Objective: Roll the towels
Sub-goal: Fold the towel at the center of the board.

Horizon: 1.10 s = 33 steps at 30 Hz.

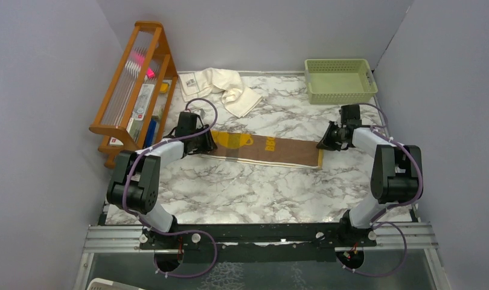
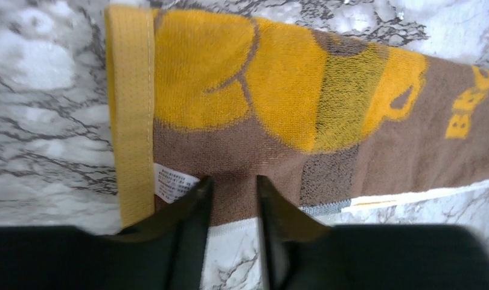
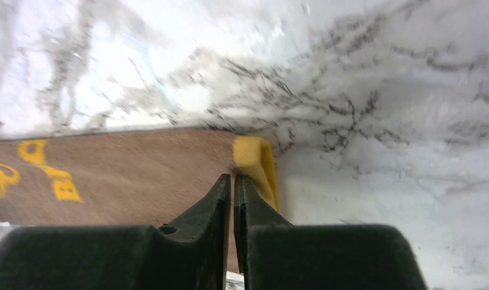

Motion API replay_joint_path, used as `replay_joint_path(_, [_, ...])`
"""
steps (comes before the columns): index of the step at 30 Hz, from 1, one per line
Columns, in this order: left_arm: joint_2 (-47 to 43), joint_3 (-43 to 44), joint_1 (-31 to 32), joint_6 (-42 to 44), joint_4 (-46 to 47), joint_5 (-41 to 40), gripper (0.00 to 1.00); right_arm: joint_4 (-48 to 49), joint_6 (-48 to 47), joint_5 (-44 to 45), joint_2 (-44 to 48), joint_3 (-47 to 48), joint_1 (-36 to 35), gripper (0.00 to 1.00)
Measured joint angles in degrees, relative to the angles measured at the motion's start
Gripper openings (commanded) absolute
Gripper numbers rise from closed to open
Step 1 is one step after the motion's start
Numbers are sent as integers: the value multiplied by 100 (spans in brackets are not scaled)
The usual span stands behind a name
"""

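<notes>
Marble table (image 1: 242, 187) with the brown towel (image 1: 266, 151) lying flat across its middle, between my arms. Rolling it well means lifting one short end squarely and keeping the edges level. My left gripper (image 2: 233, 179) hovers slightly parted over the labelled end; my right gripper (image 3: 232, 177), almost pressed together, sits at the opposite end.

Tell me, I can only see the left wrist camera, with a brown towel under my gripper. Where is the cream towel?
Observer: The cream towel lies crumpled at the back, beside the wooden rack. It isn't rolled.
Operator: What is the other arm doing?
Observer: The right gripper is at the opposite end of the brown towel, with its jaws almost together.
Operator: Is there anything else?
Observer: A green basket stands in the back right corner.
</notes>
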State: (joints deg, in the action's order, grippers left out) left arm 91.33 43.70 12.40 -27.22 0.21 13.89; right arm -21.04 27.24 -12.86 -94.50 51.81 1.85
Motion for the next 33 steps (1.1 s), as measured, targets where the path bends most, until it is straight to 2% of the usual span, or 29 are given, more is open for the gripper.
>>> replay_joint_path(3, [-15,551,-87,343,-562,63,60,13,-57,-85,35,221,4,17])
replay_joint_path(7, [-85,1412,-439,898,-1029,236,64,17,-114,-361,299,387,4,21])
replay_joint_path(9, [-188,1537,-686,1152,-1137,372,64,17,-133,-474,450,450,4,21])
replay_joint_path(12, [-186,1530,-1119,1478,-1349,717,58,11,-153,-643,608,560,4,22])
replay_joint_path(17, [317,1510,-1631,1803,-1596,1517,53,11,-151,-933,704,599,4,22])
replay_joint_path(26, [1231,1510,-1641,2017,-1797,2570,45,2,-162,-1086,796,592,4,22])
replay_joint_path(33, [1325,1517,-1652,2022,-1777,2750,45,7,-203,-1086,975,553,4,22])
